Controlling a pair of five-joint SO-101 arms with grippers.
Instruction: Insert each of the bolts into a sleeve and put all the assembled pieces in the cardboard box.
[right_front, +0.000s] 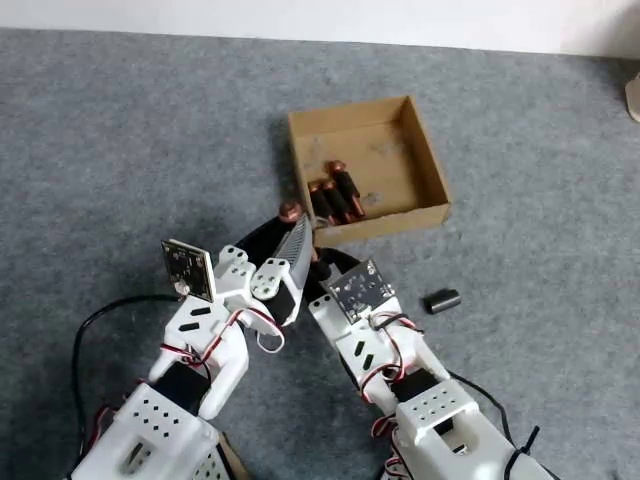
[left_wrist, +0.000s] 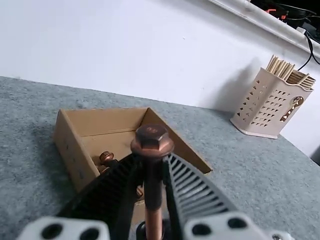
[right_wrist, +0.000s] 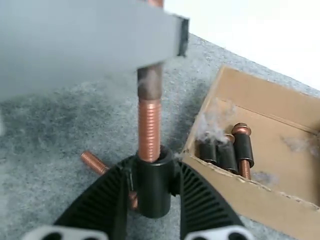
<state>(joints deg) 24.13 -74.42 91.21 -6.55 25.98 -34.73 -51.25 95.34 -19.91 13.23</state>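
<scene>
The right end effector (right_wrist: 152, 170) clamps a black sleeve (right_wrist: 153, 195) upright, steadying it as a socket. The left end effector (left_wrist: 151, 161) pinches a copper bolt (left_wrist: 151, 141) head-up, threaded tip in the sleeve's mouth. Beyond, a spare sleeve (right_front: 441, 300) lies on the grey tabletop (right_front: 120, 150). Farther off, the cardboard box (right_front: 428, 170) holds assembled pieces (right_front: 338, 195).

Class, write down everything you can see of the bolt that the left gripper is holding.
The bolt looks like copper-coloured metal: a hexagonal flanged head, a smooth upper shank, threads below. It stands upright, head up, its shank clamped in the left gripper. Its threaded tip meets the mouth of the black sleeve that the right gripper holds, near the cardboard box.
</scene>
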